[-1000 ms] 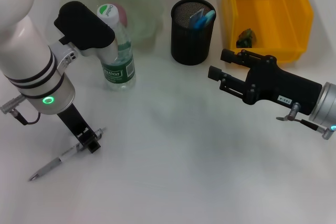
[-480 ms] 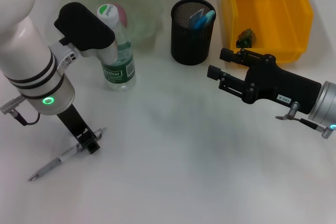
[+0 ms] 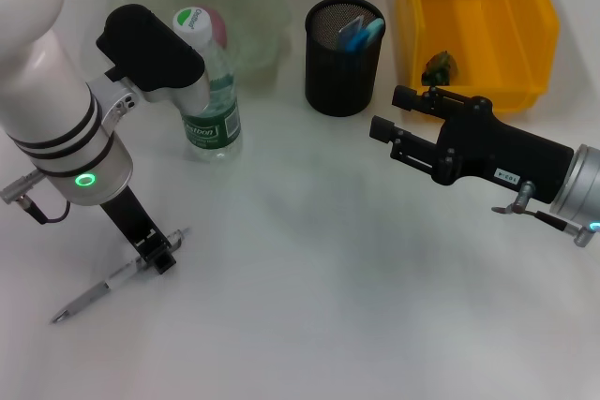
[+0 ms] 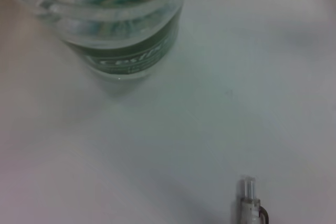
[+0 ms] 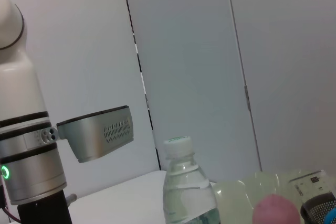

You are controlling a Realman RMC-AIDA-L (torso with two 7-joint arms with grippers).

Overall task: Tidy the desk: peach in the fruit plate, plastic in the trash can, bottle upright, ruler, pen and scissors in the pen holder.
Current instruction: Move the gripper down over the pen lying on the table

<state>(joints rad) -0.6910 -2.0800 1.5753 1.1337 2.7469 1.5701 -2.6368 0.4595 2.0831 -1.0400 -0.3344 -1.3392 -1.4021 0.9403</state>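
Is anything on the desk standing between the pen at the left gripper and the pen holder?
The upright bottle stands near the straight line from the pen, at the left gripper, to the pen holder; otherwise bare desk.

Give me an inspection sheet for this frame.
Surface: white desk.
Job's things: bottle upright; peach in fruit plate; blue items in pen holder; dark scrap in yellow bin; pen lying flat.
Clutter: nothing seen.
Grippers: left gripper down at the pen; right gripper open, empty, beside the holder.
Cables: thin lead at left wrist.
Surroundings: pale wall panels.
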